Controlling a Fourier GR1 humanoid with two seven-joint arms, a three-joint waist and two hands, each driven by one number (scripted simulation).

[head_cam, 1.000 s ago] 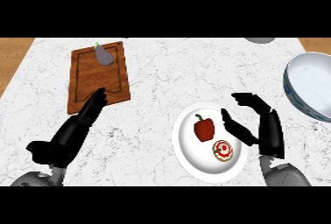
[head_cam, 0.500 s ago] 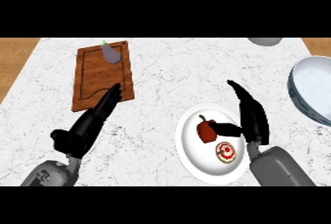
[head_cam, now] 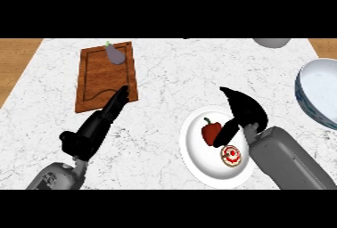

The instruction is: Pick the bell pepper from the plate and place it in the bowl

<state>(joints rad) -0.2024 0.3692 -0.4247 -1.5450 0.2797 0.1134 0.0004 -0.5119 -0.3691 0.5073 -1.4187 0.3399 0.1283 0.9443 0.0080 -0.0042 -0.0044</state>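
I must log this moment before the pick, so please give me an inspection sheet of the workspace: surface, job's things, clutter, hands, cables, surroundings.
Surface: white marbled counter.
Job's things: red bell pepper on white plate; bowl at right edge, cut off.
Clutter: small round red-and-white item on the plate; eggplant on wooden cutting board; grey object at top edge.
Hands: right hand open beside the pepper; left hand open, fingers over the board's corner.
Cables: nothing seen.
Surroundings: wooden surface beyond the counter.

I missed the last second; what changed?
The right hand swung in over the plate, its thumb now beside the pepper, which is not yet lifted. The left hand stayed open by the board. Pepper, bowl unmoved.
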